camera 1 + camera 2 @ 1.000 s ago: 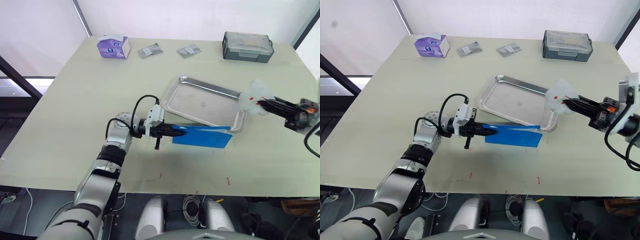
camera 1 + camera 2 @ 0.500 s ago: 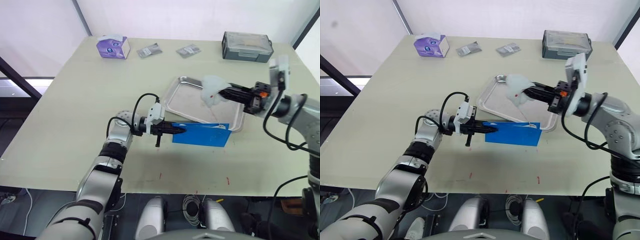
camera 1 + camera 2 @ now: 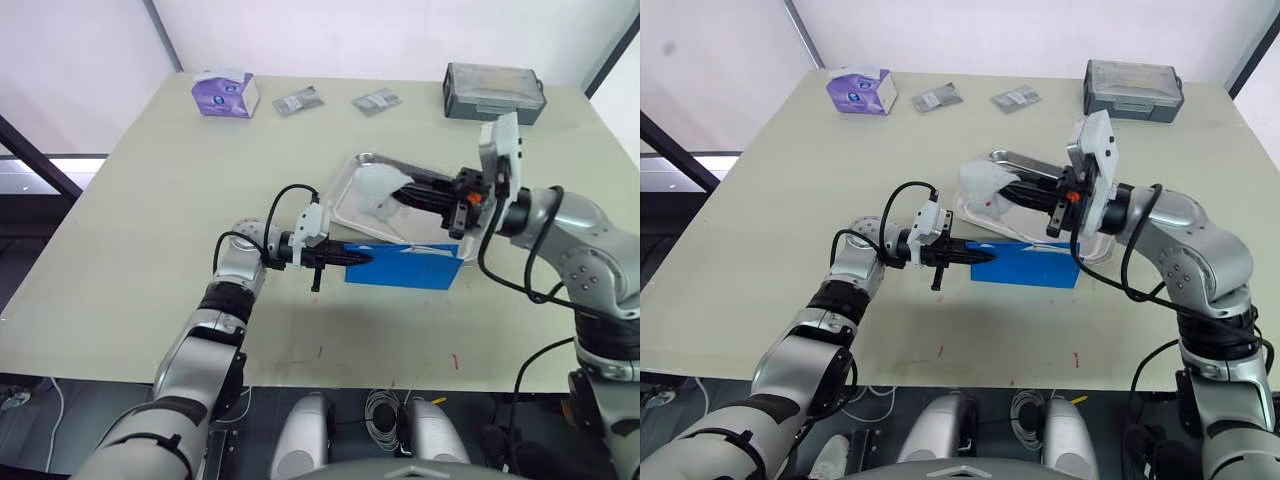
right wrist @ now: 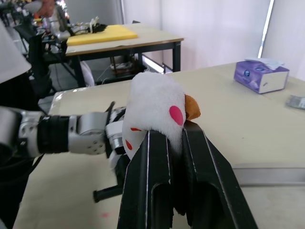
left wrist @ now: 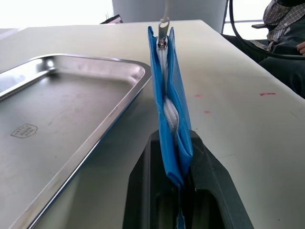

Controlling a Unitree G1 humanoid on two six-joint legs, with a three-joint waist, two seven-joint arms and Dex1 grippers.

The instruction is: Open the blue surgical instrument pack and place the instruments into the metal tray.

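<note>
A: Where's the pack [image 3: 405,270]?
B: On edge beside the tray [image 3: 350,195], long axis running away from the left gripper [image 3: 352,258], which clamps its near end.
A: Right gripper [image 3: 1012,190]?
B: Over the tray, closed on a white plush toy [image 4: 155,107].

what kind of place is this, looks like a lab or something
Most likely a robotics lab or test room, not a clinic. A plain work table holds staged props: a metal tray, a tissue box and a grey lidded box. The right wrist view shows another workbench with gear.
</note>
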